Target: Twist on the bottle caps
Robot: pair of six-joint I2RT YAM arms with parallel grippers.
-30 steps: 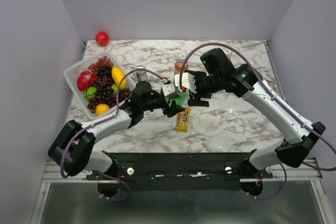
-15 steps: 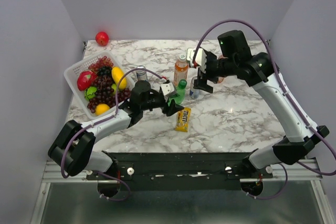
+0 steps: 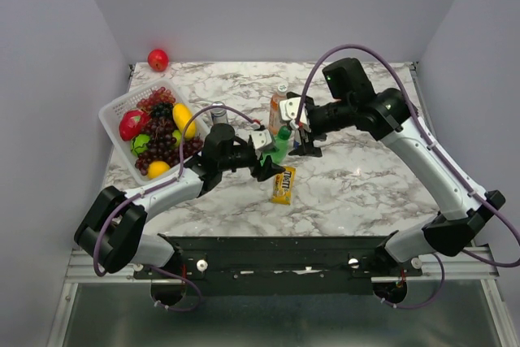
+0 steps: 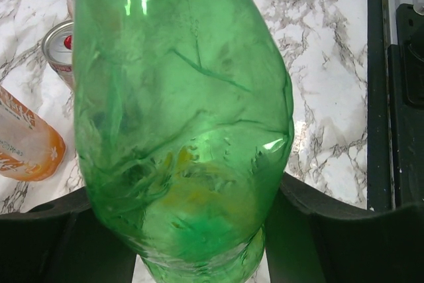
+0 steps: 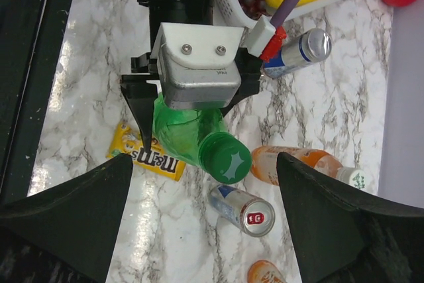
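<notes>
The left gripper [image 3: 265, 165] pinches the green bottle [image 4: 185, 130] by its body. The right gripper [image 5: 204, 158] has its fingers [image 5: 73, 217] spread wide. The dark green cap [image 5: 225, 158] sits on the bottle neck between them and is not touched. Half a second ago this gripper was lifted away from the green bottle; now it has come back over the cap. I think it resets for one more turn, so the cap is probably not tight yet. Just outside the fingers are an orange bottle [image 5: 291, 162] and a can [image 5: 244, 210].

Yellow candy packet [image 5: 156, 162] — it reads "m&m".
</notes>
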